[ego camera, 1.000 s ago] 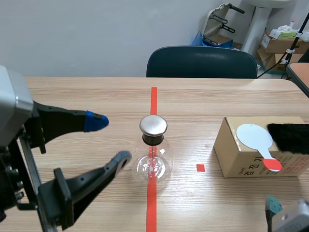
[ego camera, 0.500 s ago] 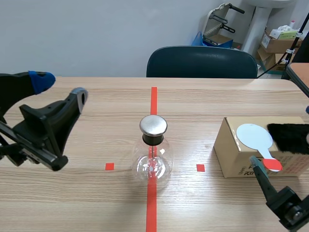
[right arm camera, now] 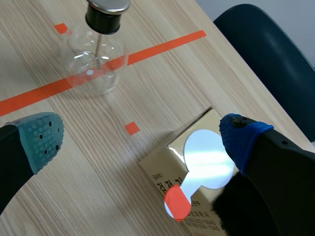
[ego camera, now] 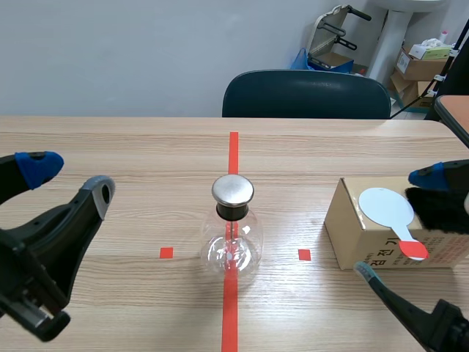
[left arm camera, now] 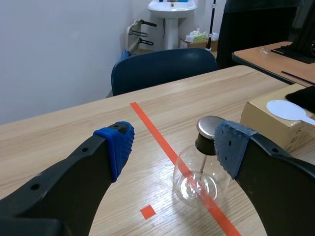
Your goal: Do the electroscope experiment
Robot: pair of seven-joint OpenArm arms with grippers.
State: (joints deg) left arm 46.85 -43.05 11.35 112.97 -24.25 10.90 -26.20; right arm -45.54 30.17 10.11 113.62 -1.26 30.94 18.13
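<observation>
While the left gripper (ego camera: 67, 178) gaped partway and right gripper (ego camera: 394, 222) gaped wide, holding nothing | electroscope flask (ego camera: 233, 238) stood centre frame on the counter (ego camera: 132, 147) | white paddle (ego camera: 387, 207) lay on the box (ego camera: 352, 238), right of frame | risk: right fingers (ego camera: 432, 174) closing crooked could've knocked it off.

The flask (ego camera: 232, 235) stands mid-table (ego camera: 110, 147) on the tape line (ego camera: 233, 150). To its right sits a box (ego camera: 350, 236); a paddle (ego camera: 388, 208) and a fur pad (ego camera: 440, 210) lie side by side on it. A chair (ego camera: 304, 94) stands behind the table.

The scene view looks across the desk (ego camera: 110, 147) from between the arms. Wrist views peer close past the left hand (left arm camera: 174, 145) and the right hand (right arm camera: 142, 136). All three share the electroscope flask (ego camera: 233, 238).
</observation>
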